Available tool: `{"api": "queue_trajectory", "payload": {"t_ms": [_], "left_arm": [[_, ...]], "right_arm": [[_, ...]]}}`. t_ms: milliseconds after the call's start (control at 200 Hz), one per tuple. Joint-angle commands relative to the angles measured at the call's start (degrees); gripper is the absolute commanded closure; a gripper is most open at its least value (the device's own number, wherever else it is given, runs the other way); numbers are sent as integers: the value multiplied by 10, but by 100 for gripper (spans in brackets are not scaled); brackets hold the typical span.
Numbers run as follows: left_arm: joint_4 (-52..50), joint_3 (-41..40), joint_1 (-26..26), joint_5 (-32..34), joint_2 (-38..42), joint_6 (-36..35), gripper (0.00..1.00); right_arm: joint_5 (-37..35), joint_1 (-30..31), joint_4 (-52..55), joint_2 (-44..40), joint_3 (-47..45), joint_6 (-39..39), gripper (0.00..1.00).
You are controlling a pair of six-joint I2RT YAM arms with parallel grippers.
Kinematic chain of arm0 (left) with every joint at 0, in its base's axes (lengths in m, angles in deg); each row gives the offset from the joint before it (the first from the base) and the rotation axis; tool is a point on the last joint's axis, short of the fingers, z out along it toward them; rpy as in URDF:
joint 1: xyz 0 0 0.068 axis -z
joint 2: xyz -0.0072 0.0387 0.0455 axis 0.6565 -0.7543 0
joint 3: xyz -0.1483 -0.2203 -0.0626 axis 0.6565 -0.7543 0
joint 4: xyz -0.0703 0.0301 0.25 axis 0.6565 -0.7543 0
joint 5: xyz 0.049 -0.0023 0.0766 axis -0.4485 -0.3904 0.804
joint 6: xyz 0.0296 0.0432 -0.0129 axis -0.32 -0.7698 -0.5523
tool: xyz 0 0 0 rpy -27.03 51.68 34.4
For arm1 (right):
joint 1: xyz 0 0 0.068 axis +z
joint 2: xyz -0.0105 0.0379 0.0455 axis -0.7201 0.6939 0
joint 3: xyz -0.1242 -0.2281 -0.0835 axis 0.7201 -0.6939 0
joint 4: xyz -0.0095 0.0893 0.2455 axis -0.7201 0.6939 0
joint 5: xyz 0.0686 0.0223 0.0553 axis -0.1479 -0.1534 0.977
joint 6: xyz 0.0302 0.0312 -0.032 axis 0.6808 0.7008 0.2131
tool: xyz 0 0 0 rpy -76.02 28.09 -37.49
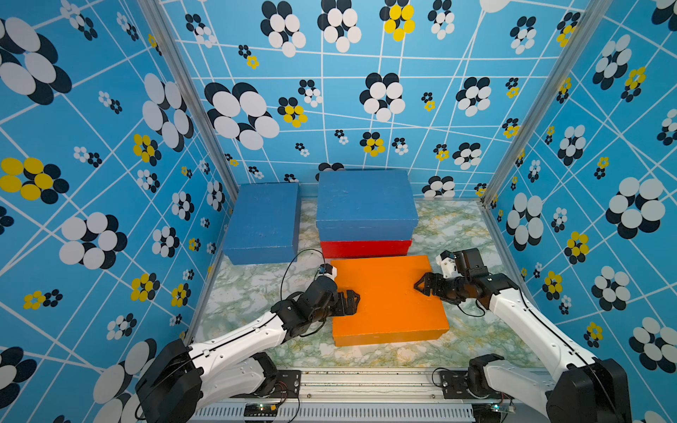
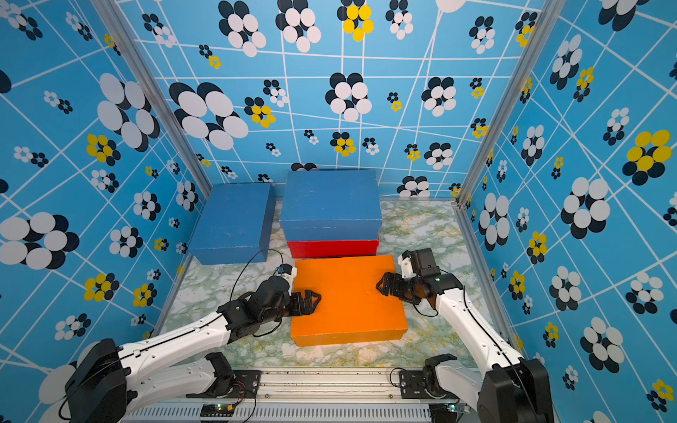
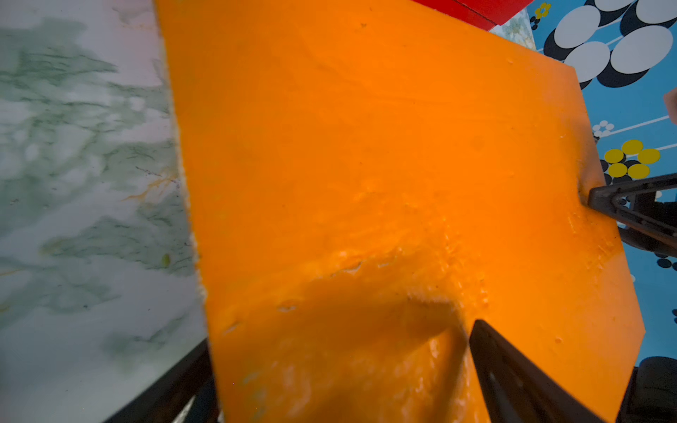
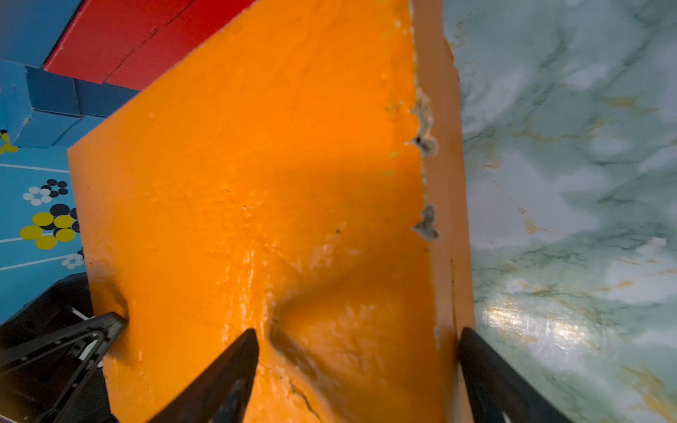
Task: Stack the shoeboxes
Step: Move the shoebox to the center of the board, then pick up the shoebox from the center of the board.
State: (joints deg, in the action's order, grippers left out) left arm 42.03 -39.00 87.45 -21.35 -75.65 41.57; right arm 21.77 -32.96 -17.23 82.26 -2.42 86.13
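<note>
step: lift orange box (image 1: 388, 300) | left gripper (image 1: 352, 301) wide over its left edge | right gripper (image 1: 421, 286) straddles right edge, grip unclear | you raise both level, set on blue box (image 1: 364, 199)

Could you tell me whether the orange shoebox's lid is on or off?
On. The orange shoebox shows an unbroken painted top in both top views, and the right wrist view shows the lid's rim wrapping down over its side.

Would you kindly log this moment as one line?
stack: blue box on red box | left gripper, right gripper: straddling orange box edges | spare blue box: on table
</note>
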Motion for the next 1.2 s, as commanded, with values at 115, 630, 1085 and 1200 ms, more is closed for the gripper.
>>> {"api": "queue_trajectory", "payload": {"t_ms": [115, 630, 1085, 1200], "left_arm": [[-22, 6, -34, -14, 31, -11, 0], [-58, -24, -82, -37, 84, -10, 1], [-59, -53, -114, -53, 95, -10, 1], [-53, -61, -118, -56, 91, -10, 0]], "right_arm": [[50, 20, -39, -6, -18, 20, 16], [39, 77, -77, 33, -2, 40, 12], [11, 77, -44, 41, 19, 19, 7], [6, 77, -52, 48, 10, 16, 7]]}}
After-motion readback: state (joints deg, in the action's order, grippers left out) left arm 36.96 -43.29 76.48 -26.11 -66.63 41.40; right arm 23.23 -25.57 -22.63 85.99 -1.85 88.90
